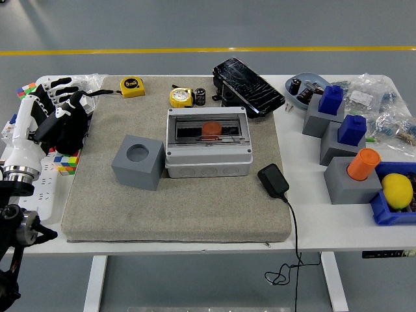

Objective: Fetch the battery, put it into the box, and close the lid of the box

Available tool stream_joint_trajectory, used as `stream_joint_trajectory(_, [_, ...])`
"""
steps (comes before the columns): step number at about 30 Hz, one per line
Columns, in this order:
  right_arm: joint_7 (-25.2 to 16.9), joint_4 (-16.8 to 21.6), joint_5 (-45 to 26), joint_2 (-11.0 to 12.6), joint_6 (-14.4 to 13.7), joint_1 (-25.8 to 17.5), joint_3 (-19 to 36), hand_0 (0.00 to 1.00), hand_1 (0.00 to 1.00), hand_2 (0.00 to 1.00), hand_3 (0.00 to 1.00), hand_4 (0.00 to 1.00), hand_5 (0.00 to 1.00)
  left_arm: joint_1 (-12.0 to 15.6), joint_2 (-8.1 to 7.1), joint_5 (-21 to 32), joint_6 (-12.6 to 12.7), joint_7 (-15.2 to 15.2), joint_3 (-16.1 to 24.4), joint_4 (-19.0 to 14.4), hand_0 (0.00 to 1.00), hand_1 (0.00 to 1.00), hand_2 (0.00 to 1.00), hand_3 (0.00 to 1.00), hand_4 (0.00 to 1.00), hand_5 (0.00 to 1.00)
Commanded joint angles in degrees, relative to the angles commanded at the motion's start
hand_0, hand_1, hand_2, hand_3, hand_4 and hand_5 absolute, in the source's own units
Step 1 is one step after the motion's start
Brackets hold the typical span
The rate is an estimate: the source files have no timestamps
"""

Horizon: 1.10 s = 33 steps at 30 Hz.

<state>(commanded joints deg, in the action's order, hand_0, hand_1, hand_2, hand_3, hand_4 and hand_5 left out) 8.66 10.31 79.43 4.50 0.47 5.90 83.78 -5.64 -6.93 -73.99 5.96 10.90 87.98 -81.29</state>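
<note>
The grey box (208, 153) stands in the middle of the grey mat (175, 201). Its clear lid lies flat over the top. Through the lid an orange-red cylinder (210, 129) shows inside the box. My left hand (62, 114) rests at the mat's left edge, well to the left of the box, its fingers relaxed and holding nothing. A small black cylinder cell (200, 96) stands behind the box beside a yellow tape measure (181, 97). My right arm is out of the picture.
A grey cube with a round hole (137, 162) sits left of the box. A black charger (273, 181) with its cable lies to the right. Grey blocks with blue and orange pieces (351, 156), a blue bin with a lemon (397, 190) and a black device (247, 86) fill the right and back.
</note>
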Motion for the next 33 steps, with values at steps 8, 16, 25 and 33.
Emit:
stream_joint_trajectory(8, [0.22, 0.0, 0.65, 0.09, 0.06, -0.13, 0.24, 0.645, 0.643, 0.67, 0.56, 0.984, 0.477, -0.12, -0.1, -0.02, -0.04, -0.05, 0.02, -0.04, 0.474, 0.616, 0.639, 0.691, 0.998, 0.493])
stream_joint_trajectory(16, [0.12, 0.0, 0.56, 0.16, 0.09, -0.17, -0.19, 0.645, 0.643, 0.671, 0.56, 0.983, 0.478, -0.22, -0.28, -0.16, -0.12, -0.12, -0.17, -0.04, 0.478, 0.615, 0.639, 0.691, 0.998, 0.5])
stream_joint_trajectory(25, [0.16, 0.0, 0.68, 0.08, 0.13, -0.17, -0.19, 0.645, 0.643, 0.671, 0.561, 0.984, 0.482, -0.34, -0.5, -0.3, -0.17, -0.19, -0.42, 0.07, 0.477, 0.616, 0.639, 0.691, 0.998, 0.507])
stream_joint_trajectory(33, [0.23, 0.0, 0.9, 0.19, 0.16, -0.15, -0.22, 0.645, 0.643, 0.671, 0.563, 0.982, 0.489, -0.45, -0.64, -0.34, -0.23, -0.27, -0.76, 0.15, 0.477, 0.615, 0.638, 0.691, 0.998, 0.508])
